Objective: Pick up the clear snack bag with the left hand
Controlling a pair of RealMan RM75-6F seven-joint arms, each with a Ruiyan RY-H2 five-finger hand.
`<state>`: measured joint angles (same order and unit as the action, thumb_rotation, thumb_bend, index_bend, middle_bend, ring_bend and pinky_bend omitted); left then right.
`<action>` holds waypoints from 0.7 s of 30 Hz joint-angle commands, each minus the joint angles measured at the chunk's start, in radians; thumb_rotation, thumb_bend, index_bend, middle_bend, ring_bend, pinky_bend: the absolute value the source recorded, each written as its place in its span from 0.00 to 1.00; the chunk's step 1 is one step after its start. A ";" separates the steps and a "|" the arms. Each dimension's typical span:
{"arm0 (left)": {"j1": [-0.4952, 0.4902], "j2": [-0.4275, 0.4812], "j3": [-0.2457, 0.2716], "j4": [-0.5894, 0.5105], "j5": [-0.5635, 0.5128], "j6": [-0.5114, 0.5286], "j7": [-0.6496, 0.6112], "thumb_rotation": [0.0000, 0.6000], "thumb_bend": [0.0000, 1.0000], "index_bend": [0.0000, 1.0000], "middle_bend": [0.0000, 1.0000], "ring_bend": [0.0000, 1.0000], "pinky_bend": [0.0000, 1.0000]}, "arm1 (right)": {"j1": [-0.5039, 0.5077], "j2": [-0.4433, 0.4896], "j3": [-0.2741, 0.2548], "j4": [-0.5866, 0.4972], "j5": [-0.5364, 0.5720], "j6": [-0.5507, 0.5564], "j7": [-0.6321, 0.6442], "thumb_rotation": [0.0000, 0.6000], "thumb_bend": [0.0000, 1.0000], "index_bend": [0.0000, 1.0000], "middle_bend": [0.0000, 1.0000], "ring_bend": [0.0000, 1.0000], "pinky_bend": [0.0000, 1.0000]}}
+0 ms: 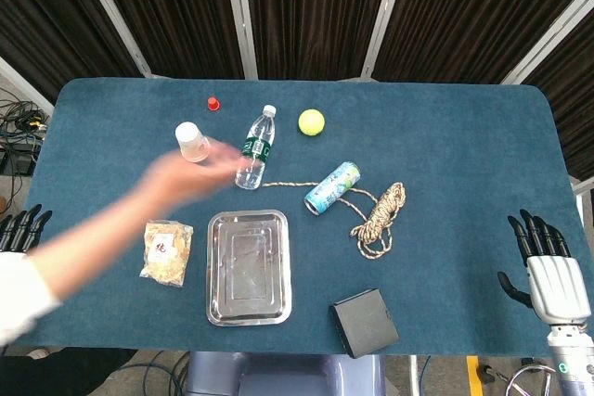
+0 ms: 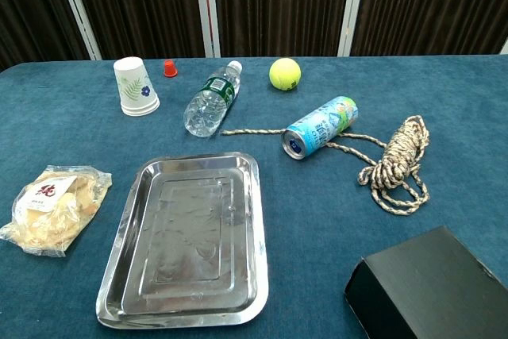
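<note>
Clear snack bag (image 1: pixel 168 252) lies at lower left of the head view, just left of the steel tray (image 1: pixel 248 267), untouched. We see our left hand (image 1: pixel 20 227) at the left edge, only fingertips showing, so we cannot tell its state; our right hand (image 1: pixel 549 266) rests empty, fingers spread, lower right.
</note>
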<state>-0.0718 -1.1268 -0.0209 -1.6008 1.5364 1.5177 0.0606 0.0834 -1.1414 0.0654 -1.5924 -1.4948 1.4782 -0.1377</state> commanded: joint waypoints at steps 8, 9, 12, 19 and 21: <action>-0.002 0.001 0.004 0.002 0.002 -0.009 0.002 1.00 0.05 0.00 0.00 0.00 0.00 | 0.001 0.000 0.002 -0.004 -0.001 0.001 -0.001 1.00 0.30 0.00 0.00 0.00 0.11; -0.004 0.002 0.005 0.002 0.001 -0.016 0.002 1.00 0.05 0.00 0.00 0.00 0.00 | 0.001 0.000 0.001 -0.003 -0.002 0.001 -0.003 1.00 0.30 0.00 0.00 0.00 0.11; -0.018 0.005 0.010 0.000 -0.007 -0.052 0.013 1.00 0.05 0.00 0.00 0.00 0.00 | 0.001 -0.002 -0.001 -0.005 -0.001 -0.002 -0.002 1.00 0.30 0.00 0.00 0.00 0.11; -0.104 0.017 0.014 -0.040 -0.098 -0.264 0.117 1.00 0.05 0.00 0.00 0.00 0.00 | -0.002 0.000 -0.001 -0.008 -0.004 0.005 0.003 1.00 0.30 0.00 0.00 0.00 0.11; -0.135 0.010 0.012 -0.046 -0.134 -0.330 0.165 1.00 0.05 0.00 0.00 0.00 0.00 | -0.002 0.000 -0.001 -0.009 -0.006 0.006 0.005 1.00 0.30 0.00 0.00 0.00 0.11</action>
<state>-0.1570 -1.1156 -0.0089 -1.6277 1.4573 1.2767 0.1603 0.0813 -1.1413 0.0643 -1.6012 -1.5004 1.4842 -0.1323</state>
